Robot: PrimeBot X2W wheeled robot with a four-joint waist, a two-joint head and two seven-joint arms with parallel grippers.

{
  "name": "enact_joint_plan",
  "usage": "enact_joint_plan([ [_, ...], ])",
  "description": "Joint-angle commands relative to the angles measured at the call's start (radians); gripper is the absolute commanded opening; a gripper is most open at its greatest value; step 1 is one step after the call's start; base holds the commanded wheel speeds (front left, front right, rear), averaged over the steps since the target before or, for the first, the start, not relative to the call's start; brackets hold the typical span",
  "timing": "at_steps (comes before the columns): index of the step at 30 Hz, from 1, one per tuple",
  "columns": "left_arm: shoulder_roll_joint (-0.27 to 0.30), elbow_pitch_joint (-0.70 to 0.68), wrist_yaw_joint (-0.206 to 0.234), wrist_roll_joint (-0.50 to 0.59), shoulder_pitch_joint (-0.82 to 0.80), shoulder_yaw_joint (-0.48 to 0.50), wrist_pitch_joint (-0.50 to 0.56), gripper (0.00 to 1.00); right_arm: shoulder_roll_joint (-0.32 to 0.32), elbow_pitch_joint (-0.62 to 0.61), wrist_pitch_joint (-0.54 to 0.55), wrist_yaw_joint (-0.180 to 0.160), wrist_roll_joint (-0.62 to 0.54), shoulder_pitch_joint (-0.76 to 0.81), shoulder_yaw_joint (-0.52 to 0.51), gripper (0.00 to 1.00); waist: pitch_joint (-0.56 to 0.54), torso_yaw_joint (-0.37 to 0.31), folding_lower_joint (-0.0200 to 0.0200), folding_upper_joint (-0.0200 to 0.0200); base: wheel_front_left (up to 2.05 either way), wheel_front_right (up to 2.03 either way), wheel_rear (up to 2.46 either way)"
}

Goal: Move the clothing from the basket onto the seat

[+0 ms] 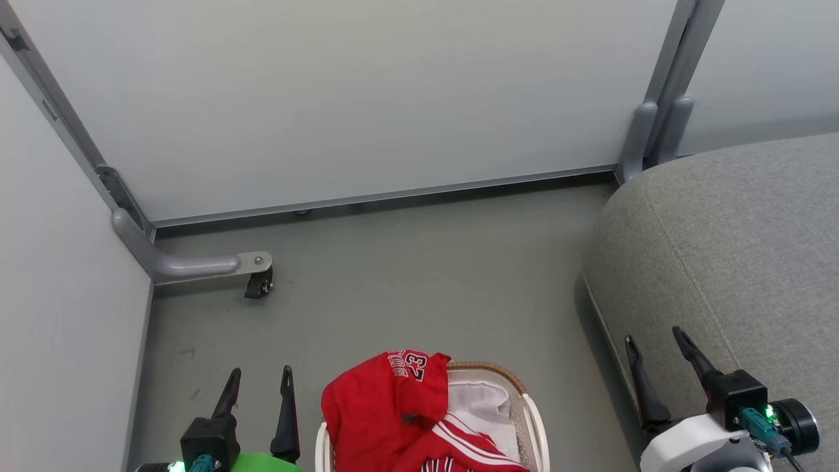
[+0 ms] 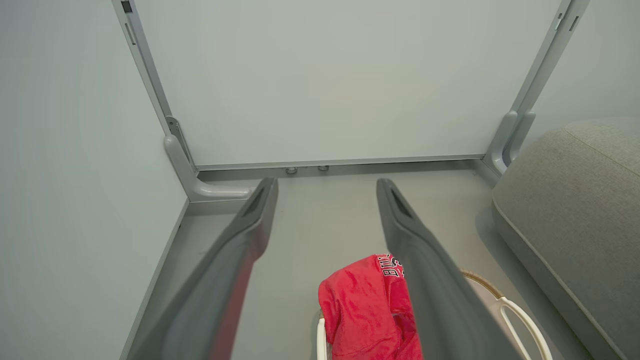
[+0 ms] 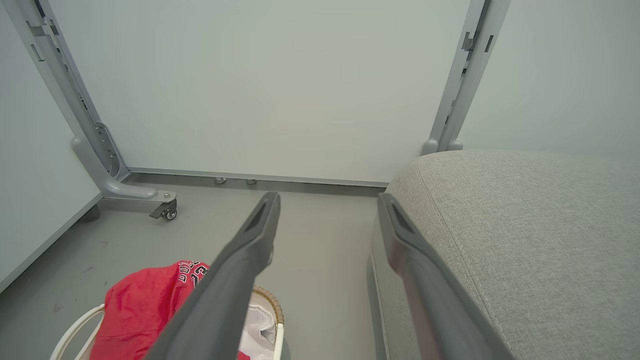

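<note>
Red clothing (image 1: 406, 413) sits at the bottom edge of the head view, heaped in a small white basket (image 1: 539, 426) on the grey floor (image 1: 426, 275) directly before the robot. One garment, marked with a black "23", hangs over the basket's left and far rim. A second, with white stripes, lies toward the near side and is cut off by the frame. White liner (image 1: 482, 400) shows in the basket's right half. The heap runs slantwise, from far left to near right. Left jaws stand wide open and hold nothing, fingers pointing away from the robot, just left of the clothing and apart from it. Right jaws, equally wide and empty, hang by the left edge of the grey seat (image 1: 734, 249), which stands to the right of the basket with a strip of floor between them. By this layout the left arm is the nearer one to the clothing and would likely need to swing right and dip to reach the draped garment, while the right arm is beside the seat where the load must land. Pale panels (image 1: 360, 98) on grey frames close the far and left sides, and a caster (image 1: 259, 283) rests on the floor.
</note>
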Motion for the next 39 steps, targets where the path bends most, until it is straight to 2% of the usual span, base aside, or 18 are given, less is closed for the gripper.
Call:
enact_joint_plan([
  [1,0.006,0.003,-0.002,-0.002,0.011,0.002,-0.001,1.00,-0.006,0.002,-0.005,0.000,0.000,0.005,-0.001,1.00,0.001,0.000,0.0000,0.0000,0.00,0.00,0.00],
  [21,0.006,0.003,-0.015,0.014,-0.033,-0.042,-0.001,1.00,-0.006,-0.027,-0.004,0.000,-0.008,-0.025,0.004,1.00,0.045,-0.018,0.0000,0.0000,0.00,0.00,0.00],
  [27,0.006,0.034,-0.032,0.025,-0.101,-0.081,-0.001,1.00,-0.006,-0.055,-0.004,0.000,-0.017,-0.074,0.008,1.00,0.144,-0.051,0.0000,0.0000,0.00,0.00,0.00],
  [39,0.006,0.276,-0.079,0.052,-0.374,-0.233,-0.001,1.00,-0.005,-0.097,-0.004,0.000,0.007,-0.233,-0.011,1.00,0.424,-0.134,0.0000,0.0000,0.00,0.00,0.00],
])
